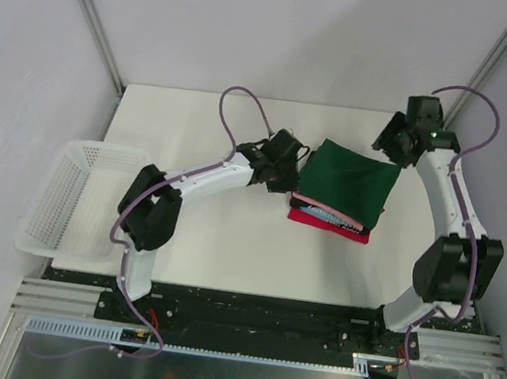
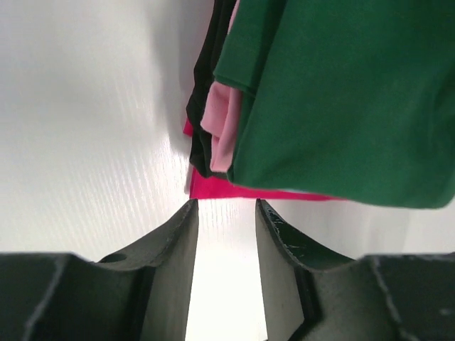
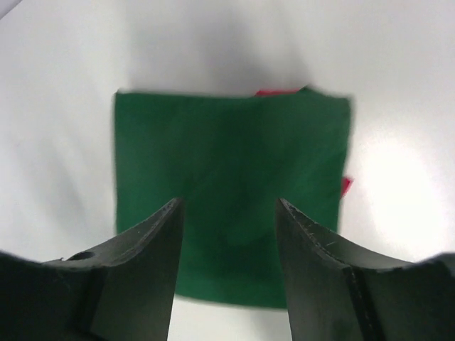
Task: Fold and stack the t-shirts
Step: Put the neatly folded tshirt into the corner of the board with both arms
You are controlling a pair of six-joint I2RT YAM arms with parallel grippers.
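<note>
**Q:** State of the t-shirts?

**A:** Four, folded, in one stack mid-table (image 1: 227,251); one green t-shirt (image 1: 347,178) on top, flat and square; one pink t-shirt (image 2: 222,124), one black t-shirt (image 2: 202,106) and one red t-shirt (image 2: 234,188) beneath.

**Q:** Container? Tools?

**A:** One white mesh basket (image 1: 54,193) at the left table edge, well apart from the stack; left gripper (image 2: 225,206) beside the stack, fingers parted, holding nothing; right gripper (image 3: 227,206) facing the green t-shirt, fingers parted, holding nothing.

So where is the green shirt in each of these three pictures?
Top external: green shirt sits just right of centre.
Left wrist: green shirt fills the upper right.
Right wrist: green shirt lies dead centre.
Shared landmark: red shirt peeking out beneath it in all three.
</note>
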